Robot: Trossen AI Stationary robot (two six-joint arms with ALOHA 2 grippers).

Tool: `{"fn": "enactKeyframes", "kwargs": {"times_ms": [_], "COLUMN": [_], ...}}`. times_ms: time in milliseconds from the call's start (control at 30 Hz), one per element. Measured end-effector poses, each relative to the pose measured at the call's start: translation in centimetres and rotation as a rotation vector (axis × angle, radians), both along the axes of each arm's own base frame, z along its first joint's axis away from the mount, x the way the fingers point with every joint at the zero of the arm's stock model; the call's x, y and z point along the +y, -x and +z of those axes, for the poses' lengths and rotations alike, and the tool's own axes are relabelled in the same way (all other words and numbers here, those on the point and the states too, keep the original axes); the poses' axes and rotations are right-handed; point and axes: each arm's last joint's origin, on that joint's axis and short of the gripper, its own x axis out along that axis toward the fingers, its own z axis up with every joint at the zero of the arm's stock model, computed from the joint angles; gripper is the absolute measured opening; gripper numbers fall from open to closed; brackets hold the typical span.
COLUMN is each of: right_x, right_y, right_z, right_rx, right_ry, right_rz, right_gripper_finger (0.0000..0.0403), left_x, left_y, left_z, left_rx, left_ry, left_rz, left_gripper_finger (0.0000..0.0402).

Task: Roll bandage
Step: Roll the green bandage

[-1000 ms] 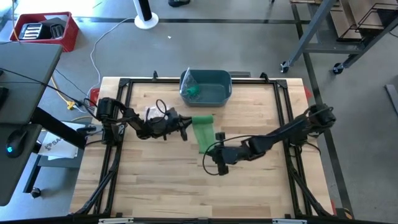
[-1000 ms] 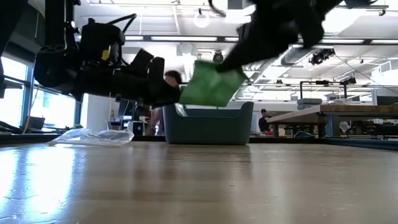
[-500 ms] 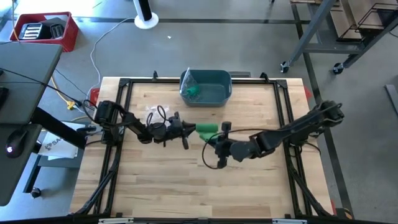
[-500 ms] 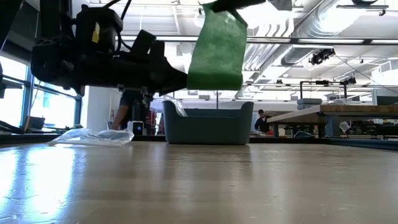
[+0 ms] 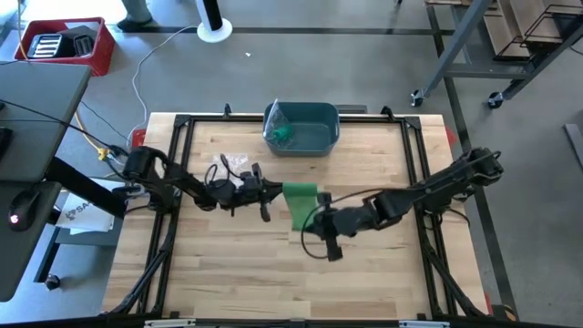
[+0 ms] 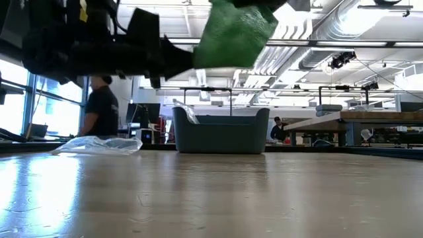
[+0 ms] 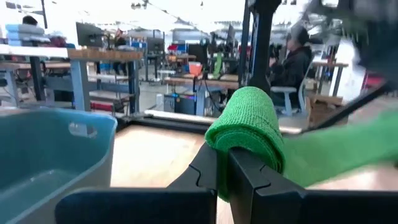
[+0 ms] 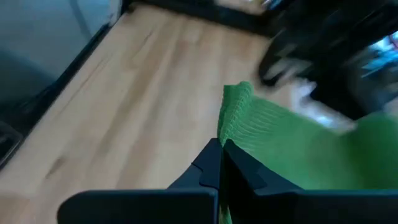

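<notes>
My left gripper (image 7: 222, 163) pinches the rolled end of the green bandage (image 5: 299, 202); my right gripper (image 8: 219, 155) clamps its free end just beside, probably keeping the strip taut above the table (image 5: 237, 264) for winding.

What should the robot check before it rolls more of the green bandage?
1. Left gripper shut on the rolled end of the bandage: ok.
2. Right gripper shut on the loose end: ok.
3. Bandage lifted off the table: ok.
4. Strip stretched flat between the grippers, no twist: cannot tell.
5. Teal bin away from both arms: ok.
6. Plastic wrapper away from the bandage: ok.
</notes>
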Motion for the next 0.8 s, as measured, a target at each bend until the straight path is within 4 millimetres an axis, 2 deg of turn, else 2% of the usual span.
{"fn": "enactKeyframes", "kwargs": {"times_ms": [167,300,433,533,633,800], "right_x": [1.4,2.0,2.0,1.6,0.7,-1.3], "right_y": [-0.7,-1.5,-1.6,-1.8,-2.2,-2.7], "right_z": [-2.4,-3.6,-2.9,-1.2,0.3,1.5], "right_rx": [0.078,0.083,0.021,-0.043,-0.059,0.000], "right_ry": [0.001,-0.025,0.021,0.080,0.121,0.165], "right_rz": [0.041,0.071,0.033,-0.048,-0.109,-0.207], "right_gripper_finger": [0.0000,0.0000,0.0000,0.0000,0.0000,0.0000], "left_x": [0.0,0.0,-0.4,-1.1,-1.8,-2.7], "left_y": [1.3,2.0,2.2,2.2,2.2,2.3], "left_z": [1.5,1.4,1.2,0.9,0.9,0.8], "left_rx": [-0.038,0.063,0.161,0.190,0.200,0.208], "left_ry": [0.000,-0.016,-0.041,-0.056,-0.060,-0.065], "left_rz": [-0.034,-0.010,-0.022,-0.047,-0.074,-0.109], "left_gripper_finger": [0.0005,0.0005,0.0004,0.0004,0.0004,0.0004]}}
